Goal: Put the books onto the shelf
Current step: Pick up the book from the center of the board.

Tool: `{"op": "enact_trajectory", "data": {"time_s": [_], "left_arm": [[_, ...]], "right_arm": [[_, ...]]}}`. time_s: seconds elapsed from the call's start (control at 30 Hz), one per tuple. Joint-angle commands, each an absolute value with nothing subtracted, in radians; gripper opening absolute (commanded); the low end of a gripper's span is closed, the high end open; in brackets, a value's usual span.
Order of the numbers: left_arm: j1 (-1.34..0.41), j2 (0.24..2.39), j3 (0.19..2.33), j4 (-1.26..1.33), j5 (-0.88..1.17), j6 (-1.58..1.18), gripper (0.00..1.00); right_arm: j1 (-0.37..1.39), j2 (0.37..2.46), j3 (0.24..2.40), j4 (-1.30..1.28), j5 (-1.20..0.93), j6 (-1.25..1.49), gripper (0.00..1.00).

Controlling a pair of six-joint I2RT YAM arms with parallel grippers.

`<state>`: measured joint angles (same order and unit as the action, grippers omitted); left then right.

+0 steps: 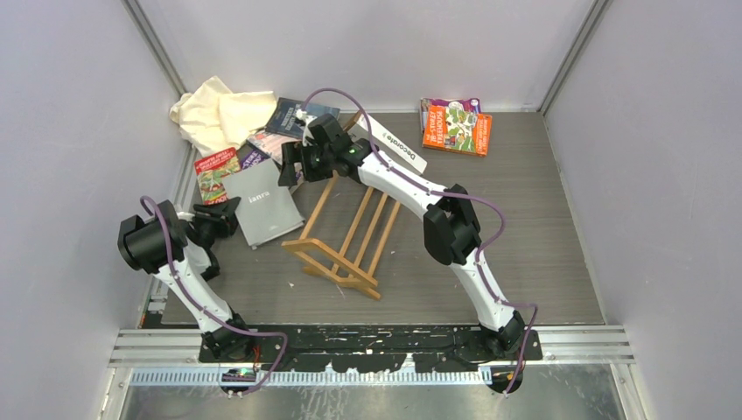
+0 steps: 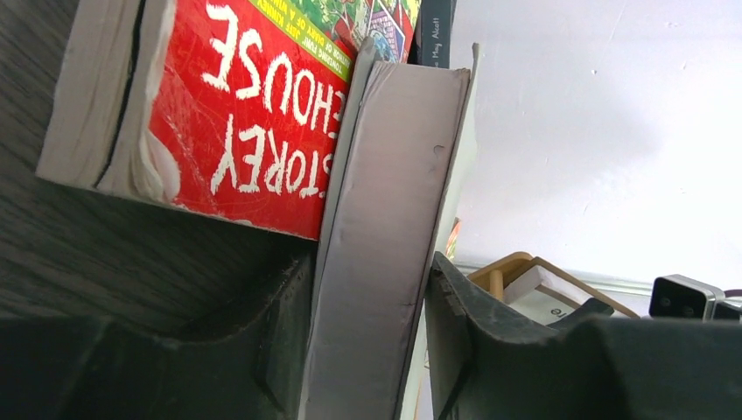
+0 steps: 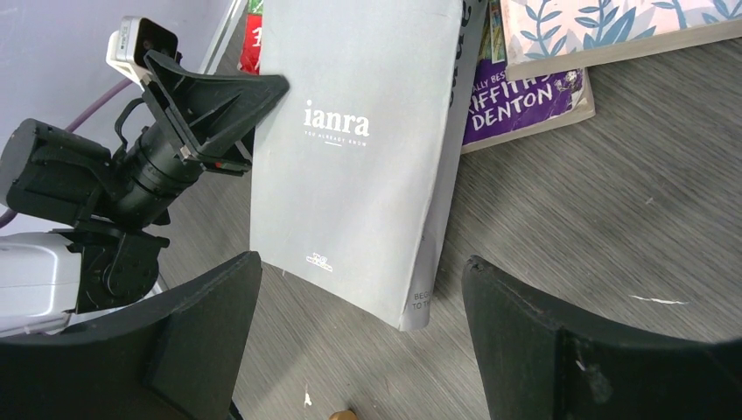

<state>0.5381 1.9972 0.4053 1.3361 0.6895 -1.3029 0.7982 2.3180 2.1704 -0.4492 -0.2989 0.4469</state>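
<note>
A grey book (image 1: 265,212) marked "ianra" lies flat left of the shelf (image 1: 350,236), a light wooden rack that rests on the table. My left gripper (image 1: 229,214) is at the book's left edge. In the left wrist view the grey book (image 2: 394,175) fills the space between the jaws of the left gripper (image 2: 369,262), with both fingers against it. My right gripper (image 1: 293,166) hovers open above the book's far end, and nothing is between its fingers (image 3: 219,315). A red book (image 1: 216,173) and a purple book (image 1: 252,157) lie just behind. The white "Decorate" book (image 1: 394,144) leans by the shelf's far end.
A cream cloth (image 1: 219,114) is bunched in the back left corner, with a dark blue book (image 1: 293,118) beside it. An orange and purple stack of books (image 1: 455,127) lies at the back right. The side wall runs close to the left arm.
</note>
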Motion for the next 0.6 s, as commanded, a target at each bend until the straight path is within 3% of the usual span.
{"op": "enact_trajectory", "data": {"time_s": [0.0,0.57], "left_arm": [[0.535,1.984,0.399,1.359,0.717,-1.318,0.37],[0.533,1.841,0.422,1.287,0.741,-1.394,0.05]], "right_arm": [[0.792,2.304,2.22,-0.406,-0.308,0.443,0.89],[0.789,2.294,2.27,-0.45,-0.298,0.437,0.89]]}}
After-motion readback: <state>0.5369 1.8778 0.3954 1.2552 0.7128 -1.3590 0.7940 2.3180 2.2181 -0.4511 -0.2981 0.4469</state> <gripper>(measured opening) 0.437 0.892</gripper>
